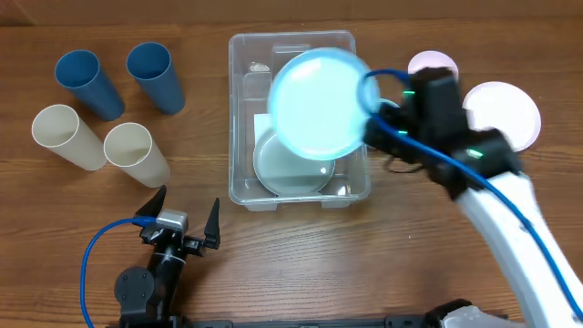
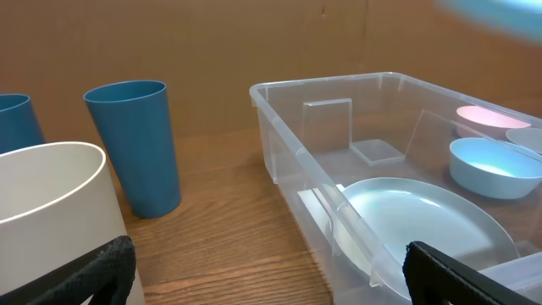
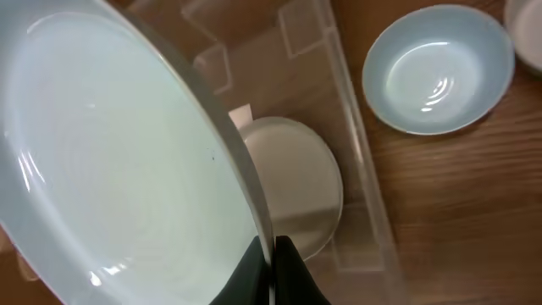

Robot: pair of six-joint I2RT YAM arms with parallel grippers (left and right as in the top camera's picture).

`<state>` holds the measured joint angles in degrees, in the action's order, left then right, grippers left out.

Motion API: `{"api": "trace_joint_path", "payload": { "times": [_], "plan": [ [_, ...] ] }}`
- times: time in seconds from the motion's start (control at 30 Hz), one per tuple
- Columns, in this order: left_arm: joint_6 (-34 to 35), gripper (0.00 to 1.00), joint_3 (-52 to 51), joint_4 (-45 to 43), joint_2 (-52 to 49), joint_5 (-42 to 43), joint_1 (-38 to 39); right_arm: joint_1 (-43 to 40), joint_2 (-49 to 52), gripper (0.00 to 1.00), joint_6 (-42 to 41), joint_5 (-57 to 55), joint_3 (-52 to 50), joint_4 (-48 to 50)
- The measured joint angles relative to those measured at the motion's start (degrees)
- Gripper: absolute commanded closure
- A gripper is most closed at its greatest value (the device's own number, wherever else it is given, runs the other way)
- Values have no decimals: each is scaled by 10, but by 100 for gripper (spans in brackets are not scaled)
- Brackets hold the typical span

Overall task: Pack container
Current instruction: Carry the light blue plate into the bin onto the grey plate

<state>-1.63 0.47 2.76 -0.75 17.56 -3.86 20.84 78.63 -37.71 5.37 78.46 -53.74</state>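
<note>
- Your worktop is brown wood, and everything sits on it.
- The container is the big clear box in the middle of the worktop. It sits between the cups on your left and the pink dishes on your right.
- Your right arm reaches in from the right side to the container's right wall.
- Your left arm sits low at the near edge, in front of the container's left corner.
- The big light blue plate hangs tilted over the far right part of the container. Your right jaws are pinched tight on its rim.
- A pale plate lies flat on the bottom of the container, at the near end.
- Two pink dishes sit on the worktop to the right of the container.
- Two blue cups stand upright far left. Two cream cups stand just in front of them.
- A small light blue bowl sits outside the container, just beside its right wall.
- Your left jaws are spread wide apart with nothing in them.
</note>
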Motion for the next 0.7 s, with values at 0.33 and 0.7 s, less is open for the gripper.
{"api": "trace_joint_path", "payload": {
  "times": [0.33, 0.7],
  "plan": [
    [0, 0, 0, 0, 0, 0, 0, 45, 200, 96, -12, -48, 0, 12],
    [0, 0, 0, 0, 0, 0, 0, 82, 239, 55, 11, -46, 0, 2]
  ]
}}
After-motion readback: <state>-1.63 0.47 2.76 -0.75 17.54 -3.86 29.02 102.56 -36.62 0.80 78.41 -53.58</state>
